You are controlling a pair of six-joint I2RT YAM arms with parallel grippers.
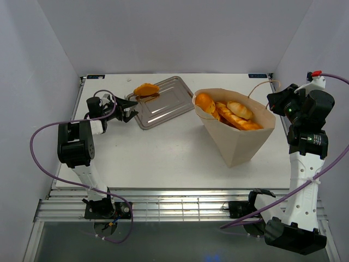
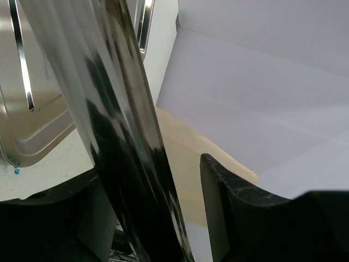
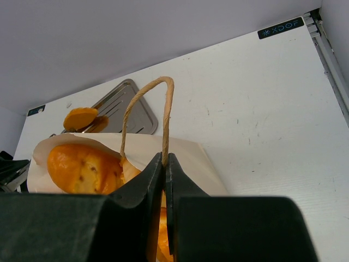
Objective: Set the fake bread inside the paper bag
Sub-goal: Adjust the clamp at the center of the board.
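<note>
**Bag held by its handle, one pastry out at the tray**

The paper bag stands tilted on the white table, its mouth turned toward the far wall. Most of the fake bread is already inside it: a round bun at the rim farthest from the right arm, with longer loaves packed beside it. On the bag's right-arm side, the right gripper is pinched tight on the string handle, which loops up above the fingers.

On the opposite side of the bag lies the metal tray. Its nearest corner is close against the bag's rim; whether they touch cannot be told. One more orange pastry sits over the tray corner farthest from the bag, at the tips of the metal tongs. Beyond the tray from the bag, the left gripper has its jaws around the tongs. In the left wrist view one finger is against the shiny blade and the other stands apart from it, with the bag showing through the gap. Whether the jaws are actually squeezing the tongs cannot be told.

The tray lies between that pastry and the bag's mouth. Bare tabletop runs from the bag's foot to the near edge. A narrower strip runs behind the bag to the far wall. On the right-arm side, the table's edge and the side wall are close to the bag.
</note>
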